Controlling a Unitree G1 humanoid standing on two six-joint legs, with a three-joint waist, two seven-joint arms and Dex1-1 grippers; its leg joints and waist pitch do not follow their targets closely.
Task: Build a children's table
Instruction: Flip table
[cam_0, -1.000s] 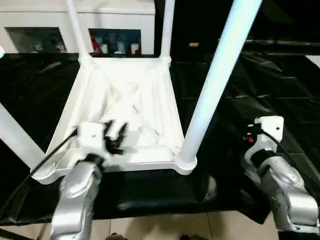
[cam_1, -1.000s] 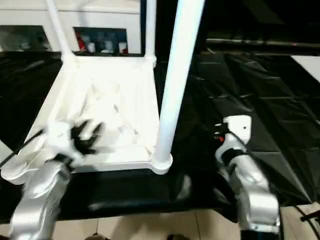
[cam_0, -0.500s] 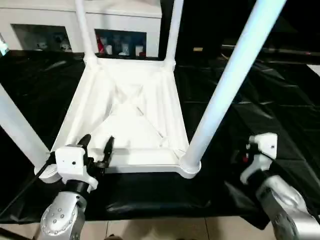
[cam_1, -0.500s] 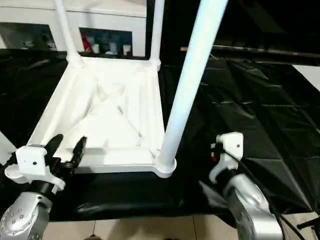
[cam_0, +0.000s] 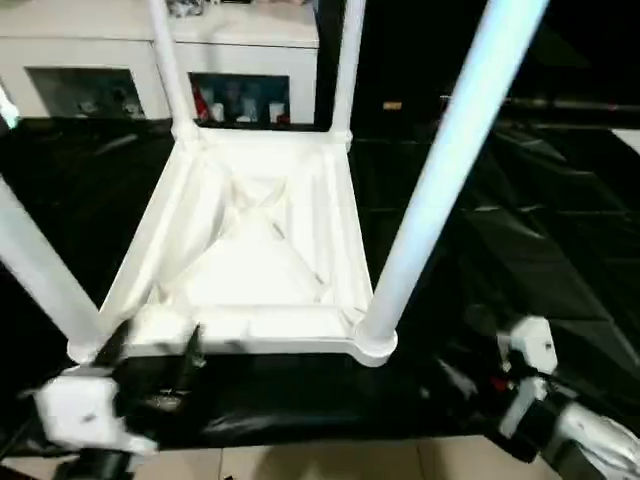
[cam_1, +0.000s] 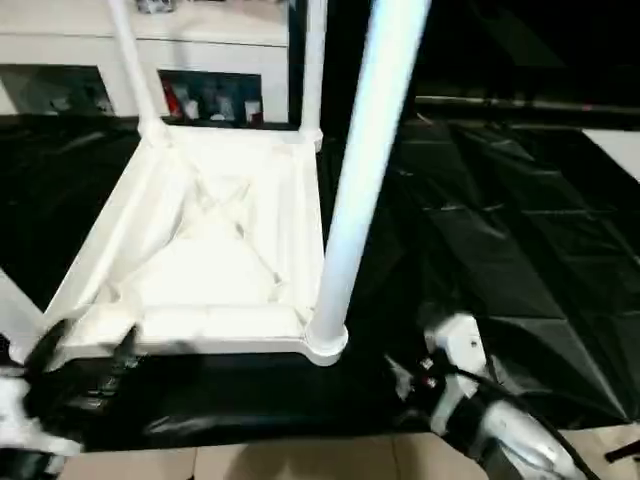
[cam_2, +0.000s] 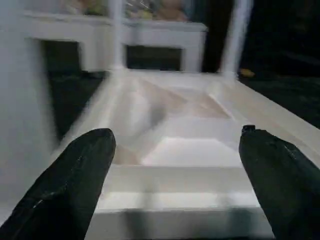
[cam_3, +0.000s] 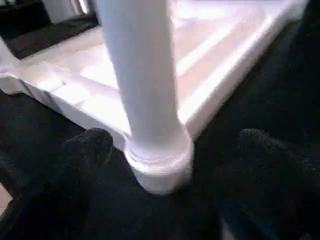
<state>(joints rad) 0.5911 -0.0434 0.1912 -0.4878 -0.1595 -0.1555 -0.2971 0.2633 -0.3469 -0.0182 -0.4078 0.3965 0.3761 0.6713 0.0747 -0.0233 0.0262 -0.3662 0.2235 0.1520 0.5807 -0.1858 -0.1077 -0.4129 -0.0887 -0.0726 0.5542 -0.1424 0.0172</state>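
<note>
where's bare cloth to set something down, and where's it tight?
Free: the black cloth to the robot's right of the tabletop, beyond the near right leg; also the far-left stretch before the cabinet. Tight: the near strip between the tabletop's front edge and the table edge, where the left gripper and right gripper sit.

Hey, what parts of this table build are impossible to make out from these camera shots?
- Tops of the four legs: cut off by the head views' upper or left edge.
- Tabletop upper face: lies face down against the black sheet.
- Cabinet contents: too blurred to identify.
</note>
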